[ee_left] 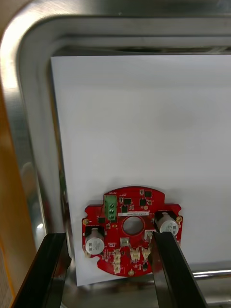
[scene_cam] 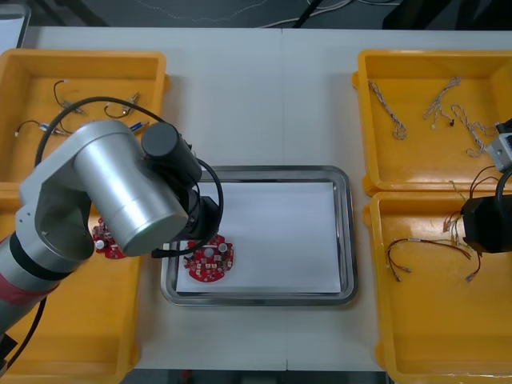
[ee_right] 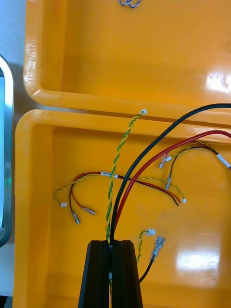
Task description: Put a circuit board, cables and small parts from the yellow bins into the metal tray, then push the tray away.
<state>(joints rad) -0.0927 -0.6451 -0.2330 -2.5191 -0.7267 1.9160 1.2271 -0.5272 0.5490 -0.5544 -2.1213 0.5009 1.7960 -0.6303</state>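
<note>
Working arm, left: I see the left gripper (ee_left: 109, 238) low over the near left corner of the metal tray (scene_cam: 346, 240).
Left fingers: released. They stand well apart with the circuit board (ee_left: 131, 231) between them. One fingertip overlaps the board's edge and the other sits out over the tray's rim, clear of the board.
Circuit board: it lies flat on the white sheet (scene_cam: 280, 232) inside the tray, in the near left corner, close to the sheet's near edge.
Second board: another red board (scene_cam: 108, 240) rests in the near left bin (scene_cam: 80, 336), partly hidden under the left arm.
Right arm: the right gripper (ee_right: 111, 243) is over the near right bin (scene_cam: 376, 280), at the table's right edge.
Right fingers: clenched on a twisted yellow cable (ee_right: 118, 163). It rises from between the two black pads toward the bin's far wall, and a black strand and a red strand leave the same pinch beside it.
Loose cables: red and yellow cables (ee_right: 96, 175) lie on the floor of that bin, beyond the fingertips.
Far right bin: the far right bin (scene_cam: 364, 120) holds twisted blue and white cables (scene_cam: 396, 120), well apart from the right gripper.
Far left bin: the far left bin (scene_cam: 24, 64) has black cables (scene_cam: 40, 128) scattered on its floor.
Tray position: it sits between the two pairs of bins, near the middle of the table.
</note>
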